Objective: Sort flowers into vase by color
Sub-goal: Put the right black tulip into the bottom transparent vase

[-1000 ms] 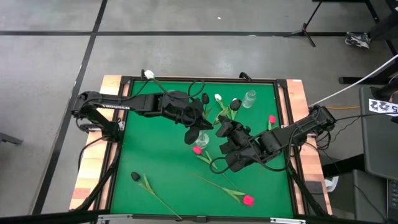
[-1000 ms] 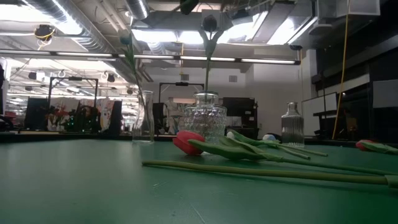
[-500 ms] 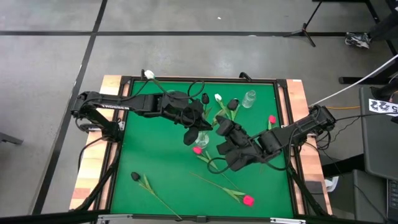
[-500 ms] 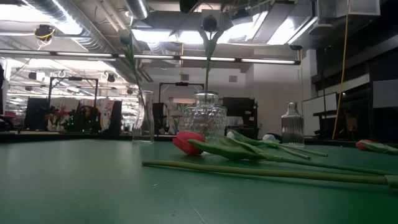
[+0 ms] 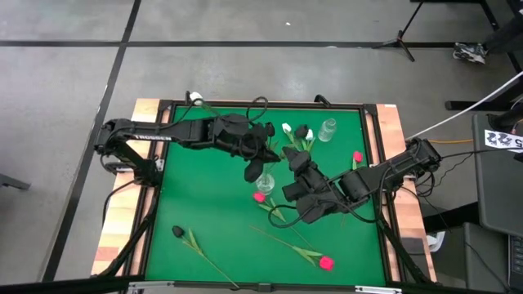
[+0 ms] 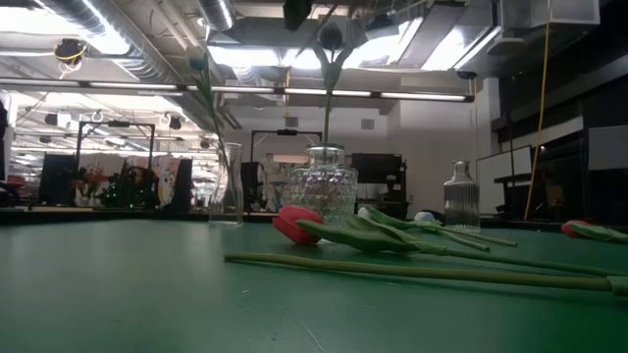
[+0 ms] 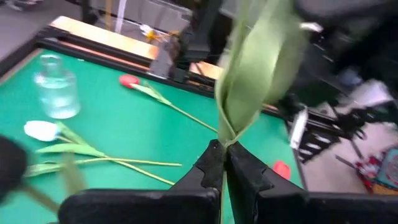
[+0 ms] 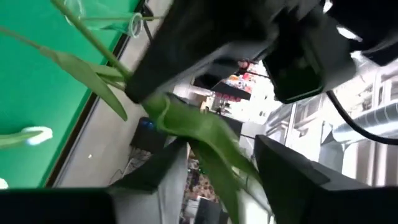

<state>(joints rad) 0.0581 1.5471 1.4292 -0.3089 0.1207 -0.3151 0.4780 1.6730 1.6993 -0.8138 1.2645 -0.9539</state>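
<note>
Several tulips lie loose on the green felt counter (image 5: 204, 212), so the sorting looks well short of finished; the round cut-glass vase (image 6: 324, 186) in the middle already has one dark-headed tulip (image 6: 330, 37) standing upright in it, and the slim clear vase (image 6: 225, 183) beside it has a stem rising from it, its head white.

Still on the cloth, from above: a black tulip (image 5: 177, 233) near the front left corner, a pink-red tulip (image 5: 326, 263) near the front, another pink-red tulip (image 5: 259, 197) just beside the round vase, a third pink-red one (image 5: 357, 157) toward the right edge, and a white tulip (image 5: 287, 128) close to the small clear bottle (image 5: 328, 129) at the back; the white head (image 5: 196, 99) over the back left rim is that of the tulip in the slim vase.

The left tool (image 7: 224, 163) is pinched together on a green stem with a folded leaf (image 7: 255, 59), held above the round vase; the right tool (image 8: 217, 155) stands with its fingers apart either side of a leaf, gripping nothing that I can see. My guess is a handover or a lowering into the vase comes next.
</note>
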